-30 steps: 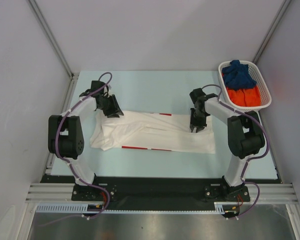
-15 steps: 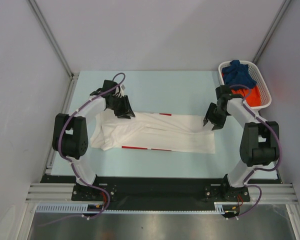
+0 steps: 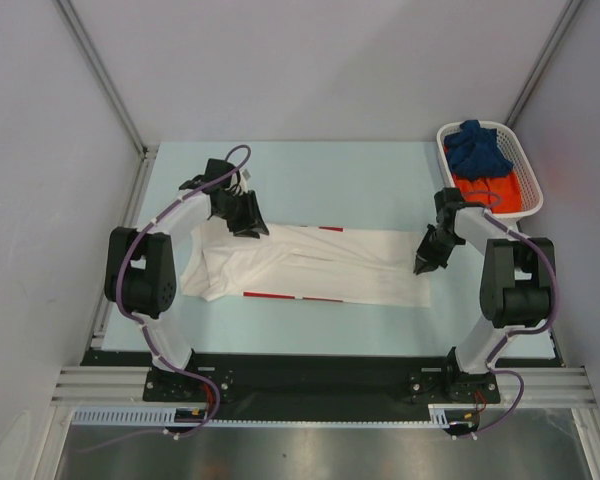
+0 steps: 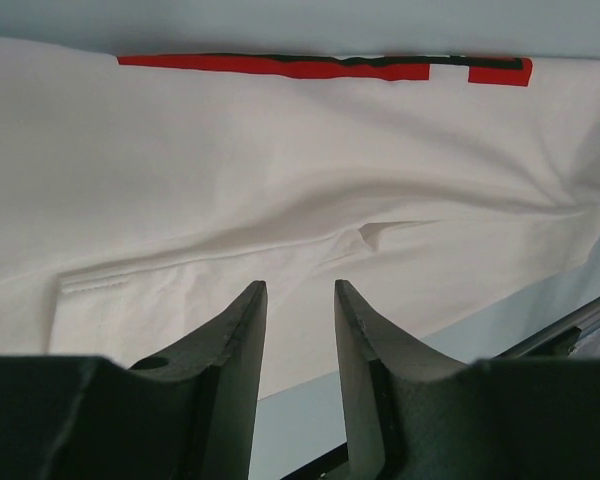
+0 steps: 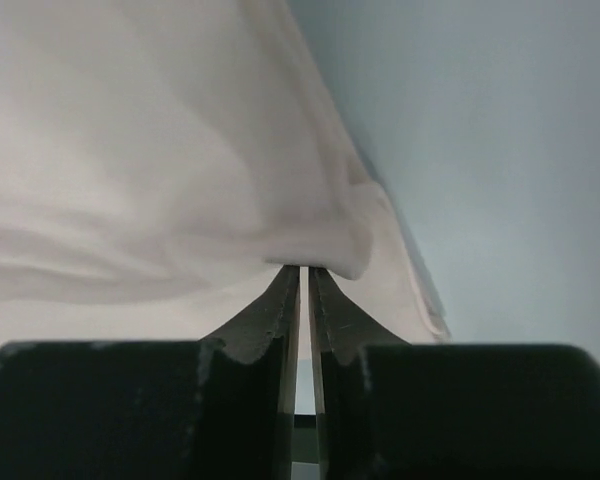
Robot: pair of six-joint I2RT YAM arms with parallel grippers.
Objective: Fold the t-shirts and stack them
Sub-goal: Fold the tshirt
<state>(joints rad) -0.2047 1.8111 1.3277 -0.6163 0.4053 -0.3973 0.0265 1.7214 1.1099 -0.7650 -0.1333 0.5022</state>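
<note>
Cloth at 3 o'clock on the white t-shirt (image 3: 320, 265) sits pinched in our almost-closed right gripper (image 3: 421, 266), while our left gripper (image 3: 250, 228) hovers half-open and empty at 11 o'clock.

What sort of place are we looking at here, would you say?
Probably a robotics lab test cell: plain grey panel walls enclose a blue table, two robot arms are bolted to an aluminium rail, and a white t-shirt lies between them.

Table (image 3: 320, 185) lies bare beyond the shirt (image 3: 320, 265) (basket (image 3: 529, 172) fills far-right corner).
</note>
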